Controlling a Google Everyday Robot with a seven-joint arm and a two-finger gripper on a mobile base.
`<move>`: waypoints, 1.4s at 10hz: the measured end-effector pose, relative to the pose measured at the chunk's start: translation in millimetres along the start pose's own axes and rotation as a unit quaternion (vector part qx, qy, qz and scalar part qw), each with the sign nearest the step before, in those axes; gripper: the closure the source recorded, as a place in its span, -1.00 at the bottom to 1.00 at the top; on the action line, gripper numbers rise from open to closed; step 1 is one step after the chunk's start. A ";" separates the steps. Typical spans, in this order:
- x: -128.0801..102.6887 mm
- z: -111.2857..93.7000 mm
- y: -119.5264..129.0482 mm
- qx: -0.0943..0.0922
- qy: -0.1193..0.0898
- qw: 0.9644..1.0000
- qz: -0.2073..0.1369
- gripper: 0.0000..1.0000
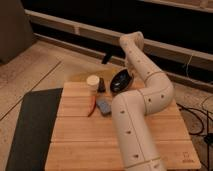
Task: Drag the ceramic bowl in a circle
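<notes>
One ceramic bowl [120, 81], round, shallow, dark and glossy, hangs tilted from the gripper above the far edge of the slatted wooden table [165, 135], just right of the cream cup [93, 81]. The gripper [127, 73] reaches down at the bowl's far right rim, its fingers pressed together; they pinch the rim. The smooth beige arm [135, 115] has cylindrical links. A matte dark mat [30, 125] lies left.

No text or label can be read.
</notes>
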 end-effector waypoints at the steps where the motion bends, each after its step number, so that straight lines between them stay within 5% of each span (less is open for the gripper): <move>1: 9.3 0.2 -15.1 0.022 0.016 1.000 0.014 1.00; 3: 31.1 4.8 -53.9 0.069 0.049 0.994 0.064 1.00; 6: 30.4 7.0 -59.5 0.074 0.045 0.992 0.088 1.00; 8: 6.3 0.3 -72.7 0.059 -0.007 0.992 0.107 1.00; 9: -18.0 -12.8 -75.2 0.041 -0.057 0.991 0.112 1.00; 10: -30.3 -20.2 -73.4 0.032 -0.081 0.991 0.104 1.00; 13: -45.7 -5.8 -68.0 -0.008 -0.108 0.991 0.082 1.00; 14: -51.4 1.9 -52.9 -0.035 -0.115 0.990 0.074 1.00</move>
